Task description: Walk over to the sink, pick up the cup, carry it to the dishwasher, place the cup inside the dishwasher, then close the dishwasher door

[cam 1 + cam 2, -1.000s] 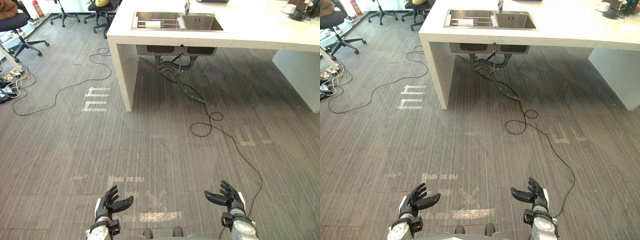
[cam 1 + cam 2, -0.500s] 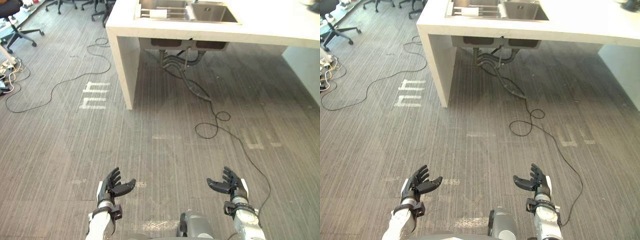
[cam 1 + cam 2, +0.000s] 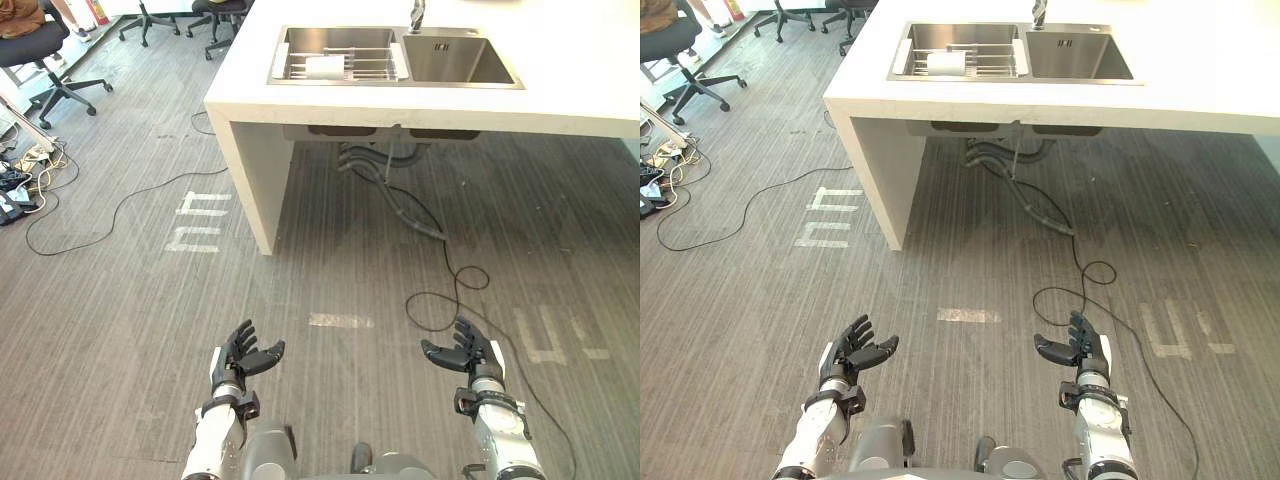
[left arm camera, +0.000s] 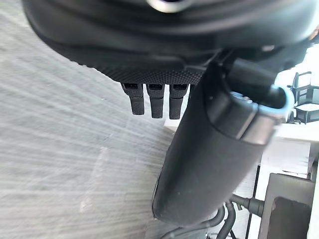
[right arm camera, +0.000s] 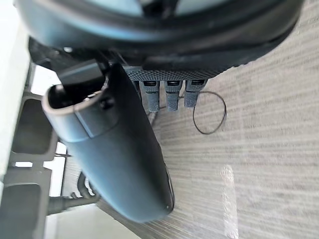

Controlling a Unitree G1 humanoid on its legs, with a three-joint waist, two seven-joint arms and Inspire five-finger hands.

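As you approach: you are on the first step, the walk to the sink [image 3: 460, 62]; the counter [image 3: 560, 100] lies far ahead, well apart from both hands.
Cup: the cup [image 3: 325, 67], white, lies on its side on the rack [image 3: 365, 68] in the sink's left basin, untouched.
Left hand: your left hand [image 3: 243, 355] hangs low and near, fingers apart, holding nothing.
Right hand: your right hand [image 3: 468, 352] matches it, fingers spread, empty.
Next: you likely need to close in on the counter's near edge, then reach over the rim toward the left basin.
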